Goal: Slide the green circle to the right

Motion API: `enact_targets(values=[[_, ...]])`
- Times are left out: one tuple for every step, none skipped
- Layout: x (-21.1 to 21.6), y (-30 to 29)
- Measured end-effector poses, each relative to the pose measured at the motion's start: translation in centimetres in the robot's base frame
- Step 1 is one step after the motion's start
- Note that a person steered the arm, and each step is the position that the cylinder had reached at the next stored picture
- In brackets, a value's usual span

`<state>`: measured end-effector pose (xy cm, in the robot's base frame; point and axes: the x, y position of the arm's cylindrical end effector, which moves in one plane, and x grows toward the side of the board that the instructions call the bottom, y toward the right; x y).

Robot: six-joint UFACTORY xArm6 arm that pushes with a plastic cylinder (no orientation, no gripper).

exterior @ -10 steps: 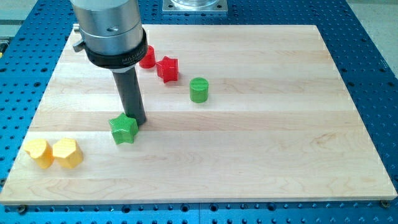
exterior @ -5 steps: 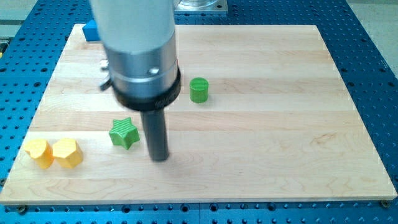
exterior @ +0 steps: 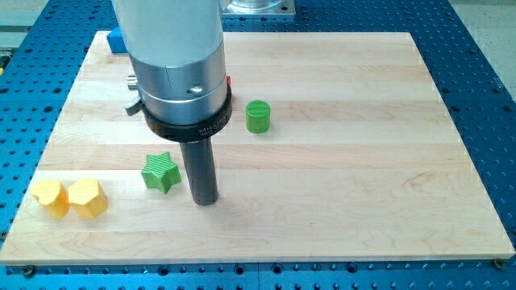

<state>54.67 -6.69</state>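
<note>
The green circle (exterior: 258, 117), a short cylinder, stands on the wooden board (exterior: 363, 177) above the middle. My tip (exterior: 205, 200) rests on the board below and left of it, well apart. A green star (exterior: 160, 172) lies just left of my tip, with a small gap between them. The arm's grey body hides the board behind it.
Two yellow blocks (exterior: 49, 197) (exterior: 87, 198) sit side by side near the board's lower left corner. A blue block (exterior: 118, 40) peeks out at the top left behind the arm. A sliver of a red block (exterior: 229, 80) shows beside the arm's collar.
My tip left the green star's upper right edge and moved down and right, then barely shifted. The arm now hides the red blocks. The green circle has not moved.
</note>
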Motion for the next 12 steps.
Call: enact_targets(values=[[0.1, 0.0], [0.1, 0.0], [0.7, 0.2], [2.2, 0.3], [3.8, -0.5], [3.8, -9.7], [2.9, -11.6], [1.6, -10.0], [-3.9, -9.8], [-6.6, -7.1], [-8.6, -2.4], [-12.0, 1.9]])
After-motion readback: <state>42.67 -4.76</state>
